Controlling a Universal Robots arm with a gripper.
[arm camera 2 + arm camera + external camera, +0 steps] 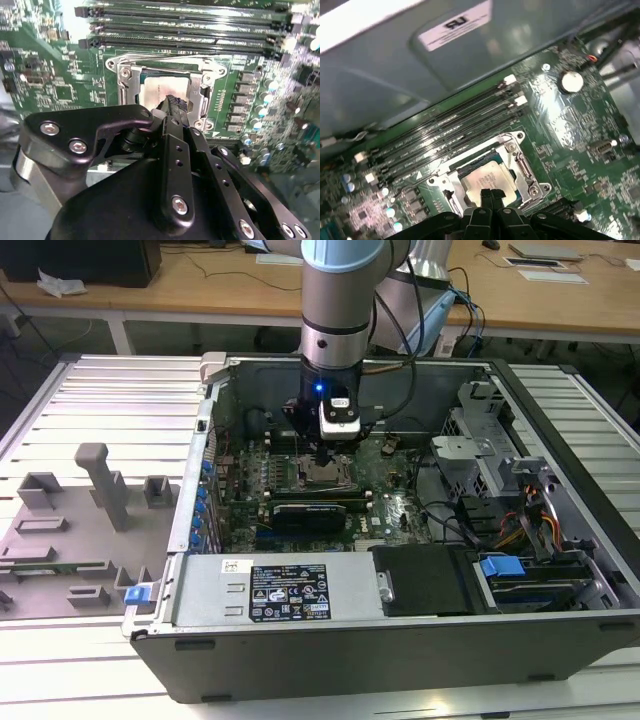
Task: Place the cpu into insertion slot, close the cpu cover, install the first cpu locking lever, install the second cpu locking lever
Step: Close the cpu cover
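Cpu (487,180) near edge hidden under my gripper (488,194), fingers pinched together, nothing between them. Chip lies flat in the socket, cpu cover (525,175) framing it closely; latched or not, I can't tell. Memory slots (445,135) crowd just beyond, case wall (470,60) behind them.

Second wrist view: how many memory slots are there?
4 slots, parallel, one after another outward from the socket; any past the picture's edge would be hidden.
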